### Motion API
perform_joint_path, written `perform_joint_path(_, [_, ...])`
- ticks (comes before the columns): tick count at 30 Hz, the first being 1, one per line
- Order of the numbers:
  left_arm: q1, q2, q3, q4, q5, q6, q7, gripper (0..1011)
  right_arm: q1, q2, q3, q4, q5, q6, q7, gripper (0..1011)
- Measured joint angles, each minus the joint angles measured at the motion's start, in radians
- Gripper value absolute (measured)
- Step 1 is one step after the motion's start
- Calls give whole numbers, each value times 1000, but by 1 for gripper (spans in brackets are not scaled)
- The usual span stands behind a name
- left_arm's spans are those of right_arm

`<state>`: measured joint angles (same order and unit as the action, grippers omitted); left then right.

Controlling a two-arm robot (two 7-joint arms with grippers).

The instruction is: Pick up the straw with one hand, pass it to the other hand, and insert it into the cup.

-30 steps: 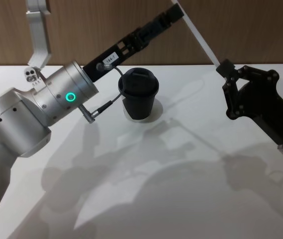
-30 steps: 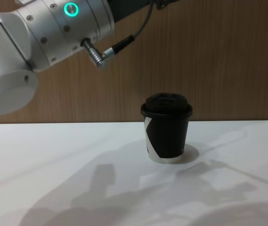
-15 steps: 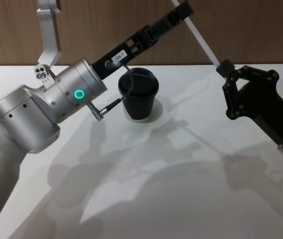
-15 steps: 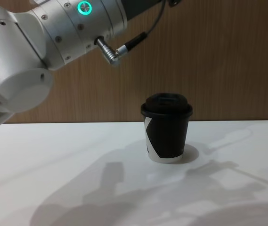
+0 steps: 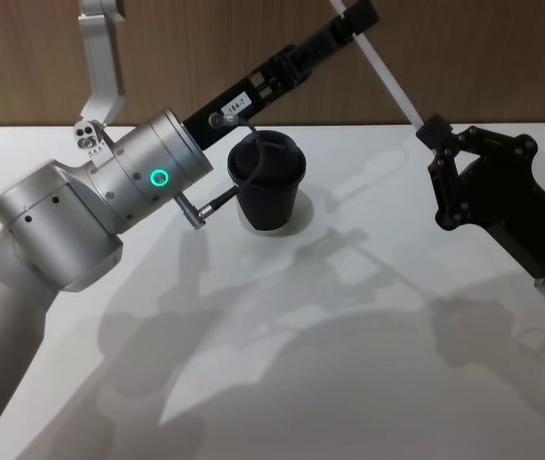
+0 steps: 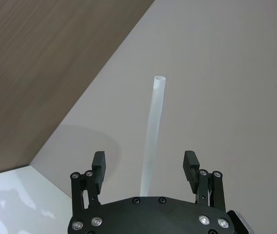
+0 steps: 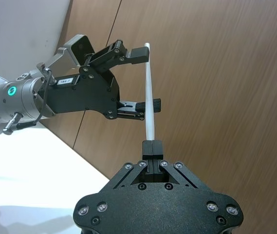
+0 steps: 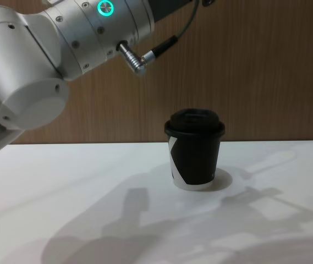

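My right gripper [image 5: 434,130], black and blocky, is shut on the lower end of the thin white straw [image 5: 392,84] and holds it slanting up over the table's back right. In the right wrist view that gripper [image 7: 152,145] pinches the straw [image 7: 149,87] upright. My left gripper [image 5: 352,19], long and black on a silver wrist with a green ring, reaches to the straw's upper end. Its jaws stand open on either side of the straw [image 6: 154,122], apart from it in the left wrist view [image 6: 144,163]. The black cup [image 5: 267,182] with its lid stands upright at the table's back centre, below the left arm.
The white table [image 5: 349,383] carries the cup [image 8: 195,148] and arm shadows. A wooden wall [image 8: 266,71] runs behind it. A dark cable [image 5: 216,198] loops from the left wrist close to the cup's rim.
My left arm has shifted right and forward, bringing its open gripper further around the straw's upper end. The right gripper, straw and cup have stayed put.
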<state>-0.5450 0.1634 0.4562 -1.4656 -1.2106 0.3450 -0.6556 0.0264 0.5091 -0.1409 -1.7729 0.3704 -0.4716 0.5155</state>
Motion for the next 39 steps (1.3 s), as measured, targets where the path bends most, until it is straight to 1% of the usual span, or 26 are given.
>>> perform_joint_path(19, [-7, 0, 10, 6, 2, -18, -2, 991, 0, 0, 0, 0, 0, 0, 0, 0])
perform_joint_path(22, [-9, 0, 12, 7, 3, -20, -2, 915, 0, 0, 0, 0, 0, 0, 0, 0])
perform_joint_path(24, [-9, 0, 12, 8, 4, -21, -2, 885, 0, 0, 0, 0, 0, 0, 0, 0])
perform_joint_path(25, [-9, 0, 13, 8, 4, -22, -2, 833, 0, 0, 0, 0, 0, 0, 0, 0])
perform_joint_path(27, [-10, 0, 13, 8, 5, -23, -2, 796, 0, 0, 0, 0, 0, 0, 0, 0])
perform_joint_path(28, [-10, 0, 13, 8, 5, -23, -2, 738, 0, 0, 0, 0, 0, 0, 0, 0])
perform_joint_path(29, [-10, 0, 13, 8, 5, -24, -2, 728, 0, 0, 0, 0, 0, 0, 0, 0])
perform_joint_path(31, [-10, 0, 14, 8, 5, -24, -2, 670, 0, 0, 0, 0, 0, 0, 0, 0])
perform_joint_path(32, [-10, 0, 14, 8, 6, -24, -2, 670, 0, 0, 0, 0, 0, 0, 0, 0])
perform_joint_path(33, [-10, 0, 14, 9, 6, -24, -2, 604, 0, 0, 0, 0, 0, 0, 0, 0])
perform_joint_path(34, [-10, 0, 14, 9, 6, -25, -2, 586, 0, 0, 0, 0, 0, 0, 0, 0])
perform_joint_path(36, [-11, 0, 14, 9, 6, -25, -2, 502, 0, 0, 0, 0, 0, 0, 0, 0])
perform_joint_path(38, [-11, 0, 14, 9, 6, -25, -2, 469, 0, 0, 0, 0, 0, 0, 0, 0])
perform_joint_path(39, [-11, 0, 15, 9, 7, -26, -1, 394, 0, 0, 0, 0, 0, 0, 0, 0])
